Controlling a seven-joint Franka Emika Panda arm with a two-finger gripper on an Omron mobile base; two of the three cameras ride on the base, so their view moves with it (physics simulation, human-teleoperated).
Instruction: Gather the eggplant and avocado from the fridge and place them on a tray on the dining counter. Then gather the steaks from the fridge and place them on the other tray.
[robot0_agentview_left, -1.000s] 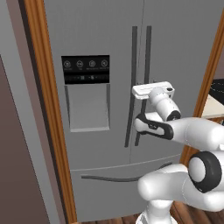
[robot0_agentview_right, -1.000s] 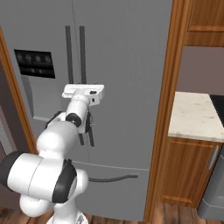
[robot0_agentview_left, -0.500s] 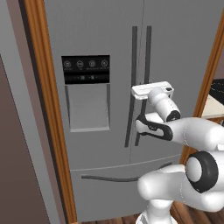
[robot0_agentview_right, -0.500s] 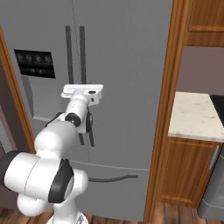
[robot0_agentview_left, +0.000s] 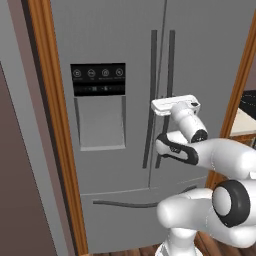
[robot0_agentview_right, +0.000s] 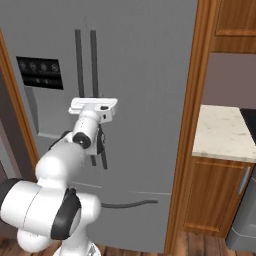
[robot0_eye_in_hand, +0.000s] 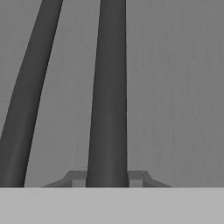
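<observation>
The fridge (robot0_agentview_left: 125, 125) stands barely open directly ahead of the robot, set between wooden side panels (robot0_agentview_left: 50, 125). It is a tall grey steel unit with two upper doors, a black dispenser panel (robot0_agentview_left: 97, 80) on the left door, and a bottom drawer with its own curved pull (robot0_agentview_left: 125, 204). To the right, in the right base view, a pale counter (robot0_agentview_right: 225, 132) sits on wooden cabinets.

The upper doors are large, rigid panels. Judged from their size, each is heavy and swings on an outer hinge, so the pull must follow an arc rather than a straight line. Steel is smooth and offers no purchase on the flat face; the only usable hold is a bar handle.

Two dark vertical bar handles (robot0_agentview_left: 171, 65) run side by side at the centre seam. Each is a stiff, round, slim bar standing off the door.

The gripper (robot0_eye_in_hand: 107, 177) is at mid-height on the right-hand bar (robot0_eye_in_hand: 108, 87). In the hand view the bar passes between the fingertips, and the jaws are drawn together, clamped on it. A round, smooth bar may slip lengthwise under load; a firm squeeze, square to the bar, suits it best.
</observation>
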